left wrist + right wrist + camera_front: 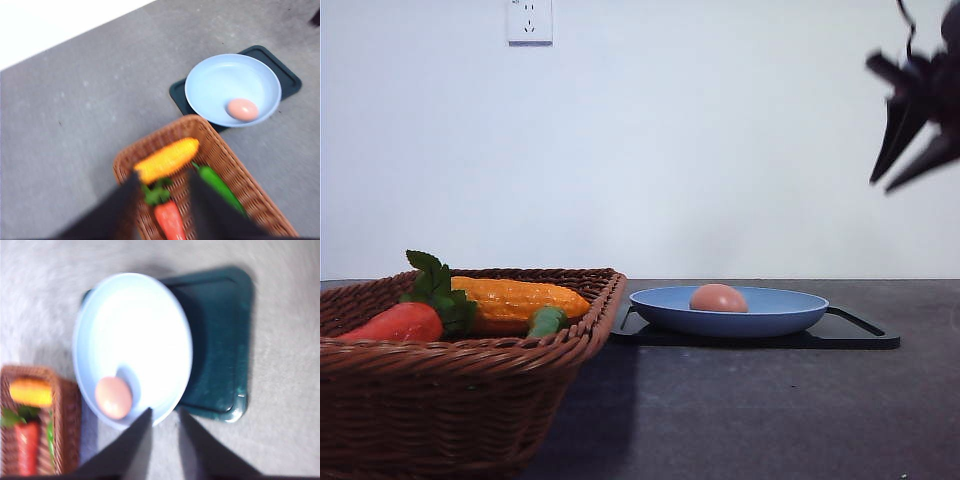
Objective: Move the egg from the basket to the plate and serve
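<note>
**Egg on the plate, both claws empty**

I start with the dark grey table point(760, 410), which carries everything. The biggest item on it is the brown wicker basket point(470, 390), sitting at the left of the front camera. Next to its right end lies a flat black tray point(865, 335), and the light blue plate point(770, 318) rests on top of that tray, overhanging it on the basket side.

Inside the basket I can make out a yellow corn cob point(515, 298), a red-orange carrot point(398, 322) with green leaves, and a green pepper point(546, 321) lying beside the corn.

The egg point(718, 298) sits in the plate, off centre toward the basket side and close to the rim.

My right claw point(910, 150) hangs high above the table at the right edge of the front view, well clear of the plate; its fingers are spread and hold nothing. On its wrist camera it hovers by the plate's edge. The left claw point(162, 205) hovers over the basket, fingers parted and empty, with the carrot visible between them.
</note>
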`<state>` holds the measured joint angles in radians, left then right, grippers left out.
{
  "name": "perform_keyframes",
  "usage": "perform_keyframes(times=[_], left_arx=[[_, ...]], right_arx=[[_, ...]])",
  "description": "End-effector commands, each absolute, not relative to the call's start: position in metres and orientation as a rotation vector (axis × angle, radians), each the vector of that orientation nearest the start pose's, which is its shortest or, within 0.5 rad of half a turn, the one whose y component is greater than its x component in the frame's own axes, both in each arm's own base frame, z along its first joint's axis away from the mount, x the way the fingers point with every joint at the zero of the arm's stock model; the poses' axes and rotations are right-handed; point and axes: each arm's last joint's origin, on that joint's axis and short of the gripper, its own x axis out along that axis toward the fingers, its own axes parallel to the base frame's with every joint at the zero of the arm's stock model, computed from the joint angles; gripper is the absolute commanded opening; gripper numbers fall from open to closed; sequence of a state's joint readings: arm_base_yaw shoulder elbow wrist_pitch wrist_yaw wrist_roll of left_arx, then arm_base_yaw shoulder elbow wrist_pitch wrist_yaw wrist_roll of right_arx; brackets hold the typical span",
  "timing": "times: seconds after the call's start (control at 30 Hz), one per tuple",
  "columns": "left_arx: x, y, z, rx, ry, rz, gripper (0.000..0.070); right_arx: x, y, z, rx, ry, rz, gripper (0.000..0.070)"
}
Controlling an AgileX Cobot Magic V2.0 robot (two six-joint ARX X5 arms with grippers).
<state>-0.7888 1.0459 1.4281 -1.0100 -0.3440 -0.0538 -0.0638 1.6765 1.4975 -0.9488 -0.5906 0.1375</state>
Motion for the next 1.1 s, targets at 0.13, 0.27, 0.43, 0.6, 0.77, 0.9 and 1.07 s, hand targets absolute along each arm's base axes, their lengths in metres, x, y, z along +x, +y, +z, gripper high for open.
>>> perform_keyframes(times=[0.13,0.27,0.43,0.6,0.77,0.9,1.07], left_arx=[[0.145,-0.122,0.422,0.34,0.518,-0.393,0.0],[0.157,-0.117,0.407,0.329,0.537,-0.335,0.0],[0.167,-0.102,0.377,0.299,0.556,-0.248,0.0],[0.16,-0.088,0.343,0.195,0.518,-0.217,0.0],[0.141,-0.079,0.313,0.043,0.448,-0.244,0.0],[0.126,-0.073,0.288,-0.079,0.386,-0.287,0.0],[0.116,-0.068,0.266,-0.112,0.369,-0.308,0.0]], right_arx=[[0.305,0.042,0.342,0.164,1.009,0.354,0.0],[0.279,0.073,0.356,-0.005,0.933,0.294,0.0],[0.243,0.104,0.358,-0.122,0.772,0.302,0.0],[0.206,0.113,0.34,-0.144,0.615,0.343,0.0],[0.173,0.113,0.311,-0.113,0.48,0.43,0.0],[0.155,0.112,0.285,-0.063,0.397,0.482,0.0],[0.146,0.113,0.258,-0.033,0.336,0.517,0.0]])
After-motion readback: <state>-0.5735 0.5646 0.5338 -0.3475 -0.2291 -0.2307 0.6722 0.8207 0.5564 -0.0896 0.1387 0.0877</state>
